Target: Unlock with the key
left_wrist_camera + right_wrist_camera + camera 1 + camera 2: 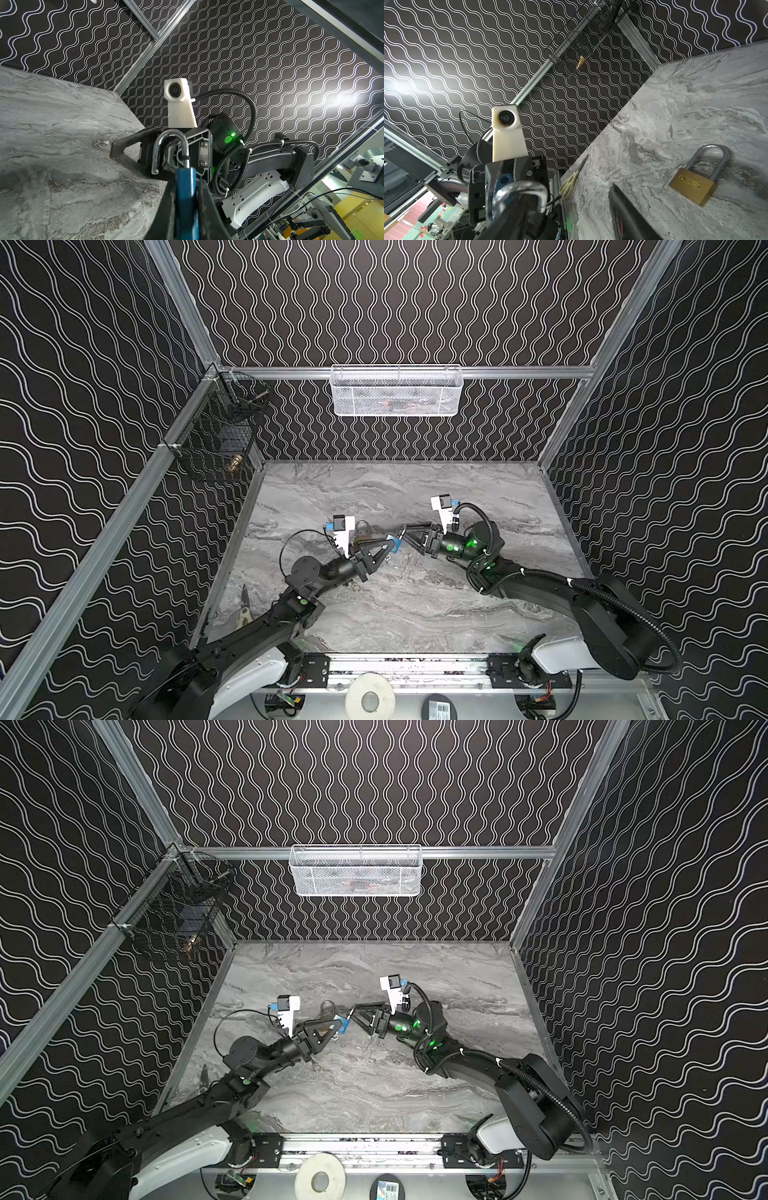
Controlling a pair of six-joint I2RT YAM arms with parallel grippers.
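Blue padlock, pinched by its body in your left gripper near the brass padlock, looks heavy and slick; grip the steel shackle with your half-open, empty right gripper.

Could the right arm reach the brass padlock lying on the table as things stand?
Probably yes. The brass padlock lies flat and uncovered on the table, close to the open right gripper. The left gripper, holding the blue padlock, sits close beside it.
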